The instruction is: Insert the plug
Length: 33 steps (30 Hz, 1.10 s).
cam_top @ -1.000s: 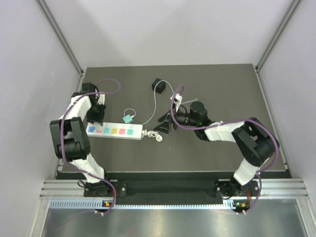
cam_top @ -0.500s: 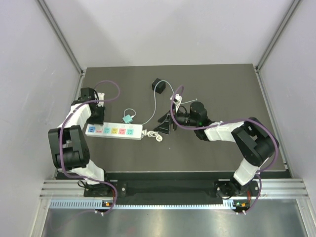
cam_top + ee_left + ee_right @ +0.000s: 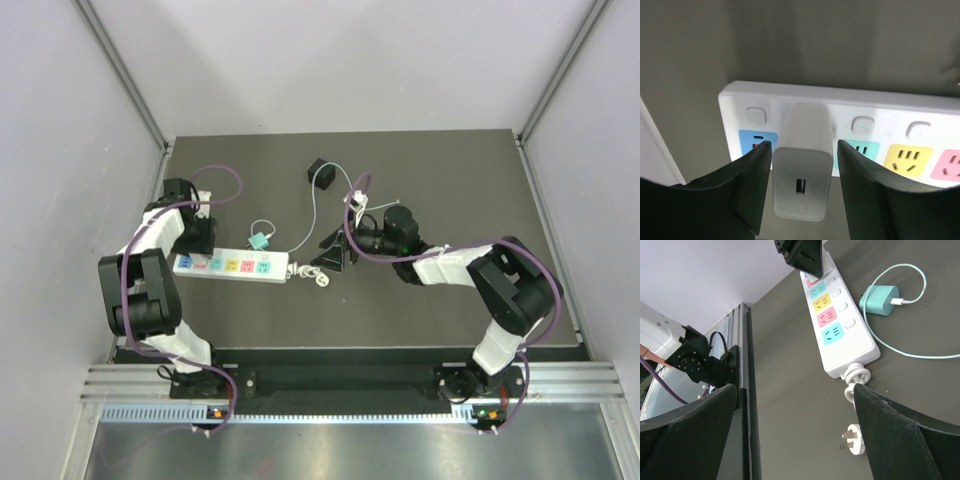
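A dark worktop [image 3: 450,170] walled in by pale panels is hosting a two-arm job. A small black cube beside a thin pale wire [image 3: 314,208] is lying toward the far side, well apart from the long white power strip [image 3: 232,266]. At the strip's left end, the left arm's fingers [image 3: 752,190] are standing partly open on either side of the plug, a white adapter [image 3: 802,175] that is sitting in a socket; slim gaps are showing, so they appear to be gripping nothing. The right arm's fingers [image 3: 900,440] are gaping wide and empty, hovering near the strip's cord end, with a teal adapter [image 3: 879,300] lying just beyond. The job looks to be at the inserting stage. The next move is calling for the left fingers to stay at the strip and close again on the plug.
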### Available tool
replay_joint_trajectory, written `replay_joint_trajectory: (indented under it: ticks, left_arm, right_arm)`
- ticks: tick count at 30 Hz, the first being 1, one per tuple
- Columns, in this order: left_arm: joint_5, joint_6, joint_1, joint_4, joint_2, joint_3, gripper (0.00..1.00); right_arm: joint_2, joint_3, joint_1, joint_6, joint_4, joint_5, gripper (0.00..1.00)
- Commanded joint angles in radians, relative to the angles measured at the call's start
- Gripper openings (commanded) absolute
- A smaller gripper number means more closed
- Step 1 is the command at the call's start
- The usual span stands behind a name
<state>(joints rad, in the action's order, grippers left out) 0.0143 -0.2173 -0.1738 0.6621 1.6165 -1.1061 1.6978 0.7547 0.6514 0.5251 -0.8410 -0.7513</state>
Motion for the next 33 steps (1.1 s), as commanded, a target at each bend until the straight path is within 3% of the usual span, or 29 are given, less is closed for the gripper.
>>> replay_joint_trajectory:
  ticks: [1, 14, 23, 25, 28, 29, 30, 33]
  left_arm:
    - [0.027, -0.02, -0.013, 0.103, 0.034, -0.03, 0.63]
    - [0.064, 0.01, -0.01, 0.174, -0.043, -0.216, 0.64]
    - [0.038, 0.004, -0.004, 0.186, -0.086, -0.199, 0.57]
    - [0.047, 0.012, -0.001, 0.2, -0.084, -0.205, 0.49]
    - [0.052, 0.041, 0.005, 0.2, -0.087, -0.23, 0.3]
    - [0.053, 0.068, 0.004, 0.195, -0.09, -0.241, 0.11]
    - [0.047, 0.082, 0.005, 0.189, -0.092, -0.244, 0.03]
    - [0.02, 0.153, 0.007, 0.179, -0.089, -0.242, 0.0]
  right_arm:
    - [0.005, 0.038, 0.002, -0.01, -0.035, -0.014, 1.0]
    - [0.016, 0.054, 0.022, -0.022, -0.012, -0.002, 1.0]
    - [0.039, 0.075, 0.037, -0.046, 0.029, 0.01, 1.0]
    - [0.043, 0.081, 0.04, -0.054, 0.039, 0.01, 1.0]
    - [0.045, 0.084, 0.044, -0.062, 0.049, 0.017, 1.0]
    - [0.045, 0.087, 0.044, -0.063, 0.051, 0.017, 1.0]
    - [0.045, 0.087, 0.044, -0.063, 0.052, 0.018, 1.0]
    - [0.046, 0.09, 0.047, -0.068, 0.056, 0.018, 1.0]
